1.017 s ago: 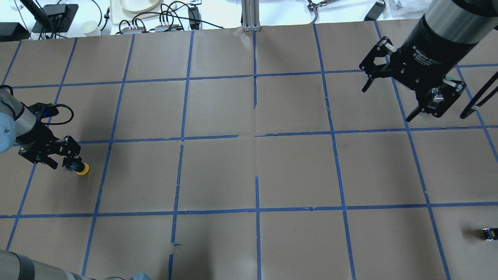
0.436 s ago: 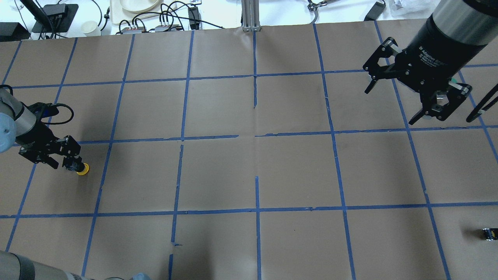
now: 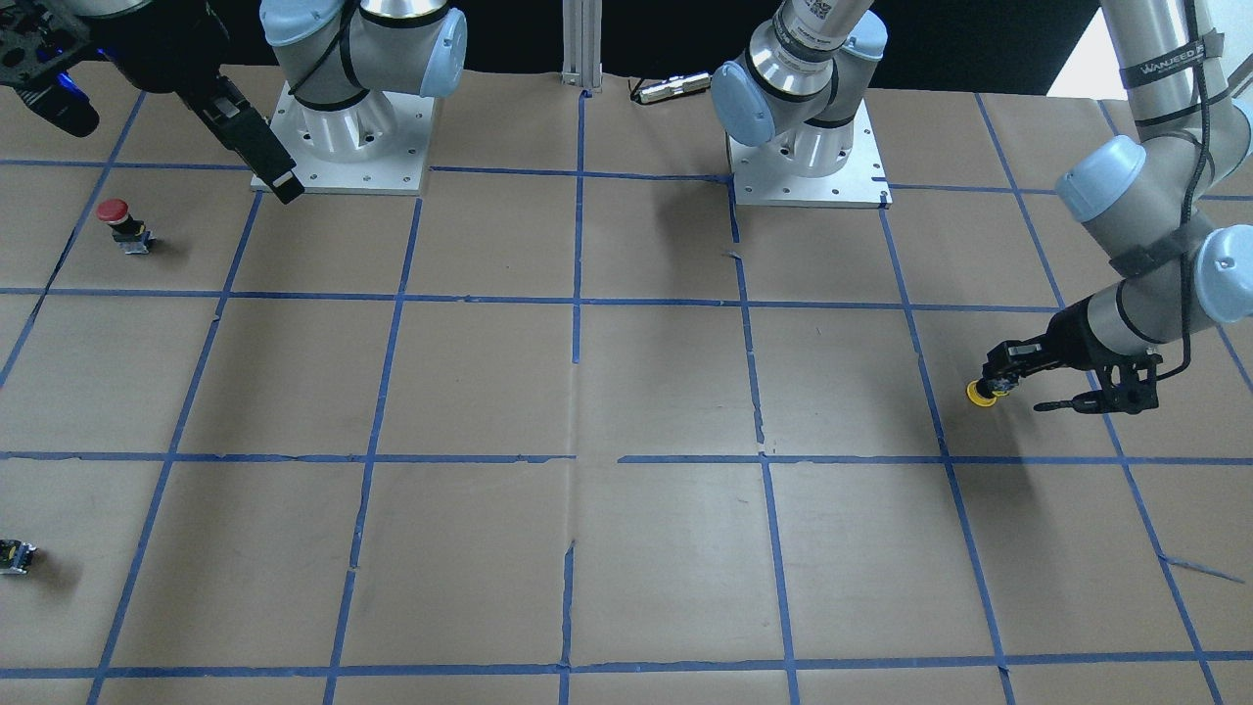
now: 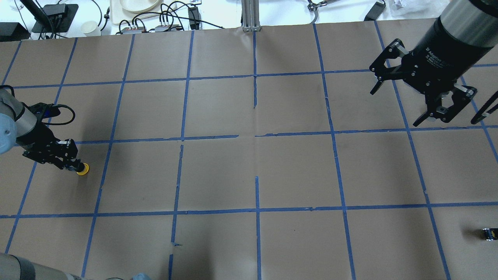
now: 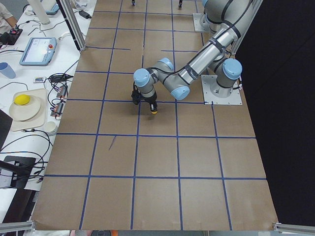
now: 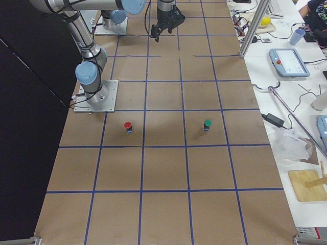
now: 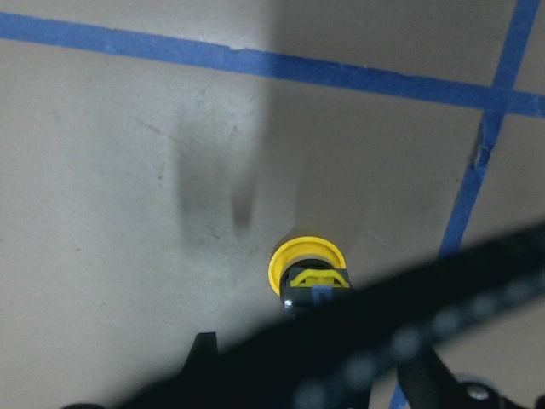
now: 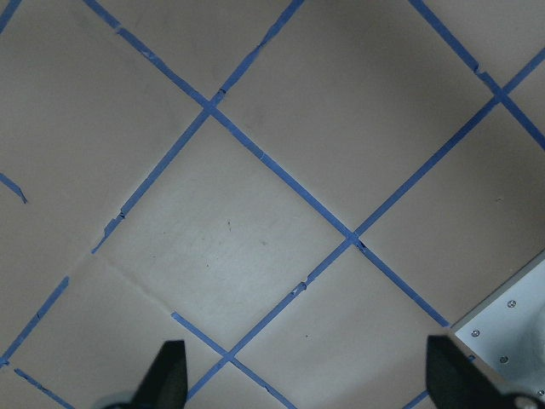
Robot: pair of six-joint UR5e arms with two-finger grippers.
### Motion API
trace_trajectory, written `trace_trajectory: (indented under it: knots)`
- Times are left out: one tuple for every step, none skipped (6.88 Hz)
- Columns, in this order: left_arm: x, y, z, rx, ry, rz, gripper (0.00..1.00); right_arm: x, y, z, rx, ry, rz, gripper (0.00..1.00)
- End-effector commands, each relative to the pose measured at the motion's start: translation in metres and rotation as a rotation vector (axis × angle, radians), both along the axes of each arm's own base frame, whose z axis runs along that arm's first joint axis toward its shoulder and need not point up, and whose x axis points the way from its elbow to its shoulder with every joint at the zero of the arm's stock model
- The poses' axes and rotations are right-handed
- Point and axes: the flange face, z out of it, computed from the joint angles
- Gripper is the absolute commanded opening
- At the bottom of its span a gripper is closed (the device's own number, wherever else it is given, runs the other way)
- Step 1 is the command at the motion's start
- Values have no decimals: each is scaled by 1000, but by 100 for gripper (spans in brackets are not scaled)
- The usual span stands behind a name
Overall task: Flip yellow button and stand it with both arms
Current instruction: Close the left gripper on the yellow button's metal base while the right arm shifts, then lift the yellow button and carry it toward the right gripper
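Yellow button [image 4: 82, 169] sits on the table [image 4: 249, 175] far out at 9 o'clock in the overhead view, just inside a blue tape line. Its cap points away from the left end effector [image 4: 69, 164], toward about 4 o'clock. The dark body points back into the fingers.

The left end effector is low over the table, right at the button body. In the left wrist view one fingertip [image 7: 204, 345] sits to the side of the body with a gap. A blurred black cable crosses the frame and hides the other side, so I cannot tell whether the button is gripped.

The right end effector [image 4: 396, 108] is at 2 o'clock in the overhead view, well apart from the button. It is up off the table with its fingers spread wide and nothing between them. The right wrist view shows only taped table between the two tips.

Other items:
- Red button's body [image 4: 489, 233] at the 4 o'clock edge.
- Red button [image 3: 116, 213] standing near the right arm's base.
- Green button [image 6: 207, 124] standing beside the red one, two squares over.
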Motion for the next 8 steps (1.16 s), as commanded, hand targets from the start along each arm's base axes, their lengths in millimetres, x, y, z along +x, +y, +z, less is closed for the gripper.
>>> trace_trajectory:
  knots:
    - [2,-3,6,-13,-11,0,2,0,-1,-1,-4,2,-1,100]
    - [-2,-4,11,-22,-13,7,2,-1,0,-1,-1,3,-1,100]
    - [-5,-5,15,-29,-18,19,2,-1,1,-1,3,2,0,100]
    - [-16,-5,29,-54,-27,98,0,0,1,-2,4,0,2,100]
    - [-38,-9,38,-83,2,208,0,0,0,-2,3,-2,-1,100]
    - [-62,-15,48,-89,-23,302,0,3,-1,-2,0,-32,-11,100]
    - [-100,-21,57,-85,24,396,0,10,-2,0,-6,-102,-55,100]
    - [-124,-27,64,-75,84,528,0,12,-6,1,7,-156,-163,100]
